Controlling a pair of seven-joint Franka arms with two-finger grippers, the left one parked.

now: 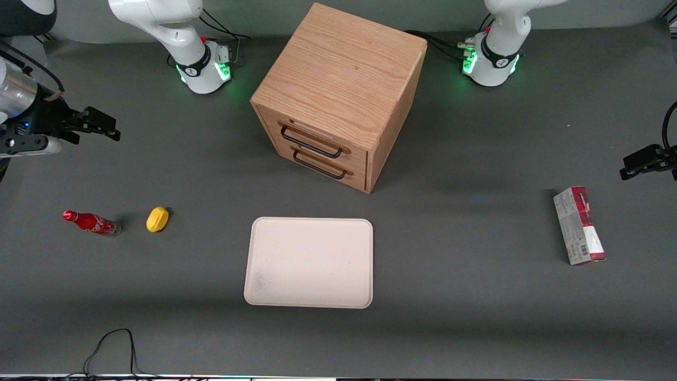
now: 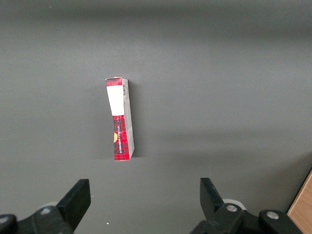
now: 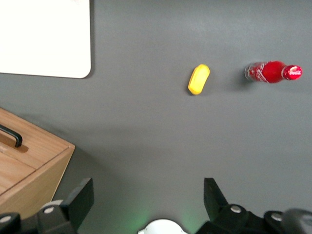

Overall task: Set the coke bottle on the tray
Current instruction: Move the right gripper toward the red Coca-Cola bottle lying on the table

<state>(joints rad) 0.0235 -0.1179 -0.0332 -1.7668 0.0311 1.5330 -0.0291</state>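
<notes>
Gripper (image 1: 108,128) spread wide, empty, raised above standing coke bottle (image 1: 91,223); tray (image 1: 309,262) bare to receive it.

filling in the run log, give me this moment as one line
stage: pre-grasp | claw: open, raised, apart from bottle | coke bottle: on table beside yellow lump | tray: no bottle on it

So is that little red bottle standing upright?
Yes, the coke bottle stands upright on the table, beside the yellow lump.
</notes>
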